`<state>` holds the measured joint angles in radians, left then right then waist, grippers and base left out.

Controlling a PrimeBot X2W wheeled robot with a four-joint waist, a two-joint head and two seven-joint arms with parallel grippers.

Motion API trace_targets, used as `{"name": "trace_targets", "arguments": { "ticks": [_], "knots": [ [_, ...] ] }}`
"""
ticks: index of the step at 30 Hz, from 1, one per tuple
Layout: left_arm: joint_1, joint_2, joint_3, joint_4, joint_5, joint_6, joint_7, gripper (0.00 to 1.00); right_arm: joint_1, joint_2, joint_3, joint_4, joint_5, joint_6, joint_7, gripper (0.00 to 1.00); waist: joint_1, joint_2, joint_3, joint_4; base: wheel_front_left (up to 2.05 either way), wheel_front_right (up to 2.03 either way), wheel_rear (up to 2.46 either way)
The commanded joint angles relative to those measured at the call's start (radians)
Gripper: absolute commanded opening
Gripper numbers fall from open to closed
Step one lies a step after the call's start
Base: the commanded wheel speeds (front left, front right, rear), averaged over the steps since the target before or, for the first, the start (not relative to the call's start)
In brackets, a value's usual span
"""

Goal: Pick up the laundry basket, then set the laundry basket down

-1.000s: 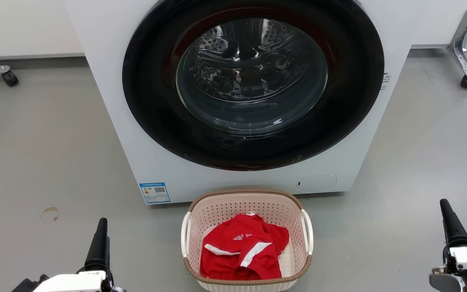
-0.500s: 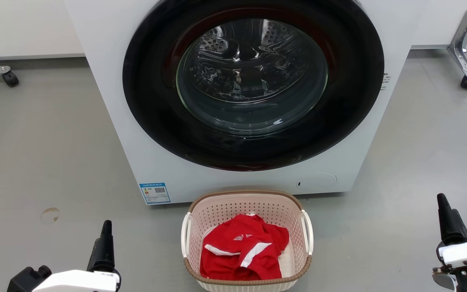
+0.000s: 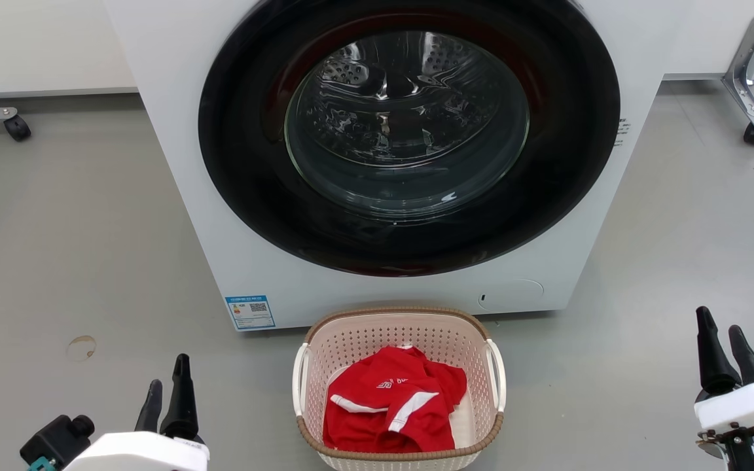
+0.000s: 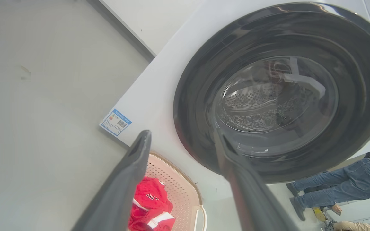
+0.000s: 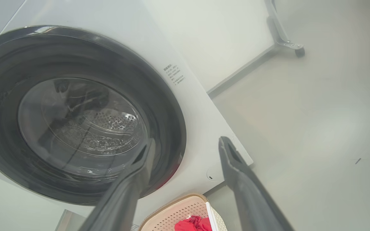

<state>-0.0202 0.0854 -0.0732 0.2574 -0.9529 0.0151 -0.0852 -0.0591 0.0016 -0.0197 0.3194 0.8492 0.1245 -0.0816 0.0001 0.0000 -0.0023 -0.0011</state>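
Rotated left pincer, right pincer, laundry basket untouched

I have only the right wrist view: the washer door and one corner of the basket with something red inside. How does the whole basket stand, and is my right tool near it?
Observer: The laundry basket stands upright on the floor, close before the washing machine. The right tool is well off to its right, not touching.
Operator: And the left tool?
Observer: The left tool is open, apart from the basket's left handle.
Operator: Is anybody near?
Observer: The left wrist view shows a person's legs in jeans beyond the washing machine, at that view's right edge.
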Motion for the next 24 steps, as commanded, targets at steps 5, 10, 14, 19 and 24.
{"name": "trace_targets", "arguments": {
  "ticks": [5, 10, 14, 19, 24],
  "knots": [
    [-0.008, 0.018, 0.005, -0.037, 0.061, 0.016, -0.024, 1.00, -0.055, -0.031, 0.016, -0.030, -0.069, 0.004, -0.028, 1.00, -0.0001, 0.0000, 0.000, 0.000, 0.00, 0.00, 0.00],
    [-0.005, 0.023, -0.008, -0.044, 0.122, 0.029, -0.042, 1.00, -0.059, -0.033, 0.023, -0.031, -0.138, 0.004, -0.046, 1.00, -0.0001, 0.0000, 0.000, 0.001, 0.00, 0.00, 0.00],
    [-0.002, 0.028, -0.016, -0.044, 0.163, 0.037, -0.054, 1.00, -0.061, -0.035, 0.030, -0.030, -0.182, 0.004, -0.058, 1.00, -0.0001, 0.0000, -0.003, 0.000, 0.00, 0.00, 0.00],
    [-0.002, 0.032, -0.026, -0.046, 0.203, 0.045, -0.065, 1.00, -0.063, -0.036, 0.035, -0.029, -0.227, 0.005, -0.069, 1.00, -0.0001, 0.0000, -0.005, 0.004, 0.00, 0.00, 0.00],
    [-0.002, 0.037, -0.036, -0.052, 0.254, 0.056, -0.080, 1.00, -0.065, -0.038, 0.043, -0.030, -0.283, 0.005, -0.084, 1.00, -0.0001, 0.0000, -0.006, 0.008, 0.00, 0.00, 0.00]
  ]
}}
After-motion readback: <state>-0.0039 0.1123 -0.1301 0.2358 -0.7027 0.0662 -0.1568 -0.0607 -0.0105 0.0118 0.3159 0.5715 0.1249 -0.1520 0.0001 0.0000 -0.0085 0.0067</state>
